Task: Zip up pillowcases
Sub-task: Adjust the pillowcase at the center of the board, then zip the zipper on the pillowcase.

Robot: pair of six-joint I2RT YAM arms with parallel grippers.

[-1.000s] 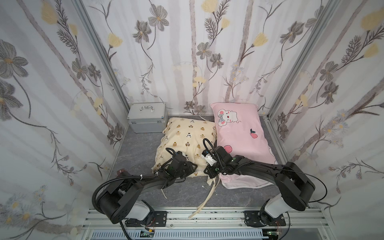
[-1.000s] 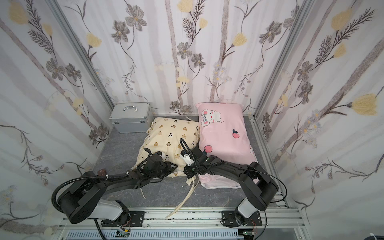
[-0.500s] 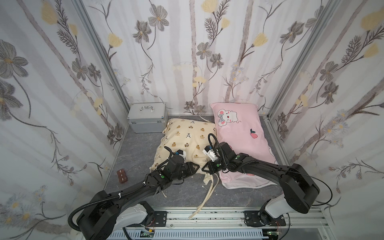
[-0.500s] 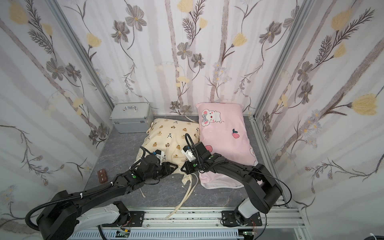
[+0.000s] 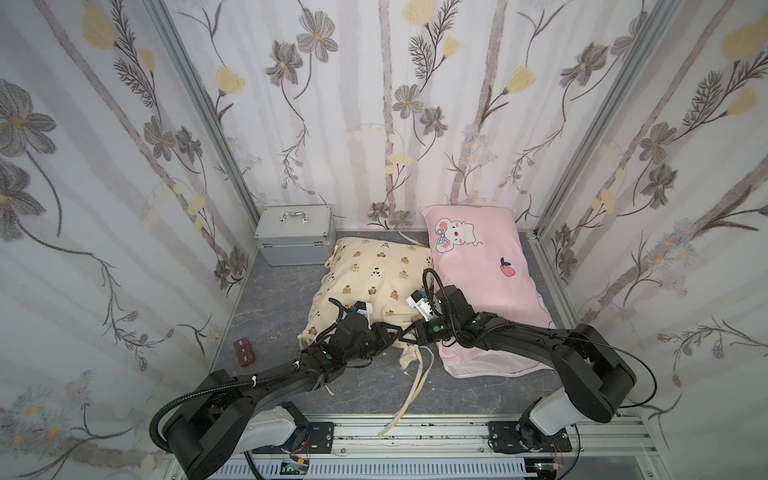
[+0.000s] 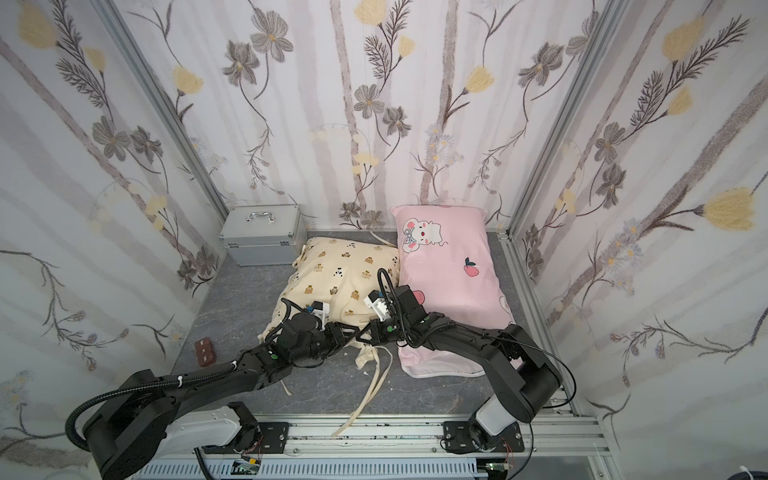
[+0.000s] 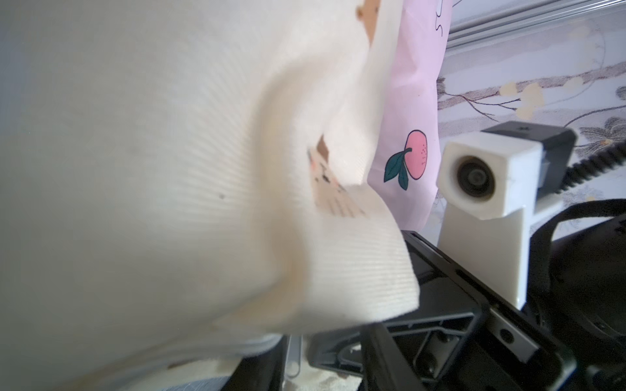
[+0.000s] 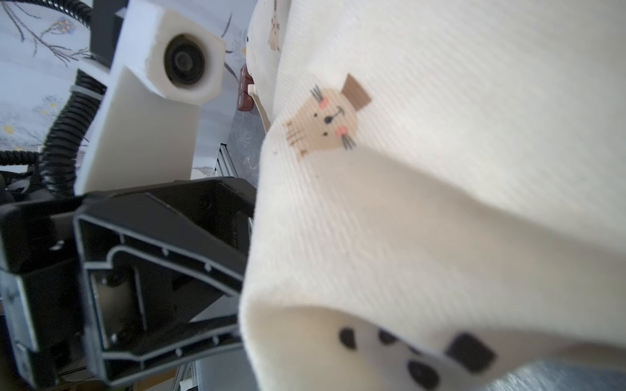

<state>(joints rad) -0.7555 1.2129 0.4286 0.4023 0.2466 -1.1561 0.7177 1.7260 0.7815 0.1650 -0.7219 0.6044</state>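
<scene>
The cream pillowcase [image 5: 374,278] with small bear prints lies mid-floor, and the pink pillowcase [image 5: 486,270] lies against its right side. In both top views my left gripper [image 5: 392,336] and right gripper [image 5: 409,336] meet tip to tip at the cream pillowcase's near right corner. The right gripper is shut on that corner's cloth, which fills the right wrist view [image 8: 423,203] and hides its jaws. In the left wrist view the cream cloth [image 7: 169,169] shows by my left jaws. How those jaws stand is hidden.
A silver metal case [image 5: 296,235] stands at the back left against the wall. A small brown block [image 5: 244,353] lies on the floor at the left. Long cream ties [image 5: 415,382] trail from the pillowcase corner over the front rail [image 5: 415,432]. Papered walls close three sides.
My left arm has raised its gripper a little, staying beside the right gripper. The right gripper has kept its hold, shifting slightly.
</scene>
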